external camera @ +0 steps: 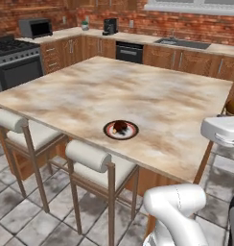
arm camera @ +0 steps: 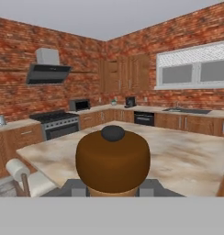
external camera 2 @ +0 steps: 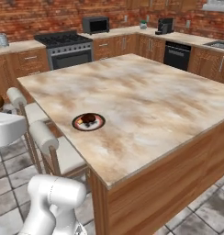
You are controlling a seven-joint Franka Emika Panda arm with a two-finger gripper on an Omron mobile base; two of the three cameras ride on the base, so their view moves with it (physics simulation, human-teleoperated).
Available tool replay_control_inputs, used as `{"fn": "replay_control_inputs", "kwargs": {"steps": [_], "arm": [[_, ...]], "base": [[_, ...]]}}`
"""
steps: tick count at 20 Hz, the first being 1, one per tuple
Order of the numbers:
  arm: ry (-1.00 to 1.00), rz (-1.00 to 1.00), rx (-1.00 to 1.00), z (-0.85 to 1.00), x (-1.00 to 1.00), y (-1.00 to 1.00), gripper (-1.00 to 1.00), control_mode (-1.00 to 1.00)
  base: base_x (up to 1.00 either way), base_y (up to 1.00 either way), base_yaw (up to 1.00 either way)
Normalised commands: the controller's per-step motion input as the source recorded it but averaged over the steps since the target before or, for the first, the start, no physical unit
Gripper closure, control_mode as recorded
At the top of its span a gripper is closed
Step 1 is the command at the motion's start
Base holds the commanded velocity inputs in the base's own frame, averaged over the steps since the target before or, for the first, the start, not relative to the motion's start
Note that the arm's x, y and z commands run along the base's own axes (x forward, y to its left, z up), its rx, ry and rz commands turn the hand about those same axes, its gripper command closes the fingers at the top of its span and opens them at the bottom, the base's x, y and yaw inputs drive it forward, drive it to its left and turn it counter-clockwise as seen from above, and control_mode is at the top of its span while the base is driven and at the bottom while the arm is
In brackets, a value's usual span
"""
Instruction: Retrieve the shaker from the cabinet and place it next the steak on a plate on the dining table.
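gripper (arm camera: 113, 189) closed on the shaker (arm camera: 113, 160), seen from the hand view: the brown round top and its small dark knob stand right in front of the camera, with the finger tips just visible at either side of its base. you are holding it up at the near side of the bench (external camera: 152, 96), not yet over the plate (external camera: 121, 129). in the left base view the shaker's brown top shows at the right edge, beside the white arm.

farther out, the plate sits near the bench's front edge with the steak (external camera: 120, 126) on its centre; two stools (external camera: 92, 161) stand tucked under that edge. stove (external camera: 13, 57), microwave (external camera: 35, 28) and sink (external camera: 182, 43) lie along the brick wall, the microwave right next to the stove and the sink well apart.

risks, as a judgement: the shaker blocks much of your hand view, so you may misjudge the descent and strike the steak or the rim. a tilted release could topple the tall shaker. setting it too near the edge could send it off the bench.
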Motion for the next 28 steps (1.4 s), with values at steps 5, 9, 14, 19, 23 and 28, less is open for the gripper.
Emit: {"fn": "replay_control_inputs", "kwargs": {"steps": [5, 9, 14, 19, 23, 28], "arm": [[0.0, 0.0, 0.0, 0.0, 0.0, 0.0, 1.0, 1.0], [0.0, 0.0, 0.0, 0.0, 0.0, 0.0, 1.0, 1.0], [0.0, 0.0, 0.0, 0.0, 0.0, 0.0, 1.0, 1.0], [0.0, 0.0, 0.0, 0.0, 0.0, 0.0, 1.0, 1.0], [0.0, 0.0, 0.0, 0.0, 0.0, 0.0, 1.0, 1.0], [0.0, 0.0, 0.0, 0.0, 0.0, 0.0, 1.0, 1.0]], "base": [[1.0, 0.11, -0.04], [1.0, 0.45, -0.55], [0.94, 0.52, -0.5], [0.93, 0.46, -0.39], [0.41, 0.72, -0.25], [0.0, 0.98, -0.05]]}}
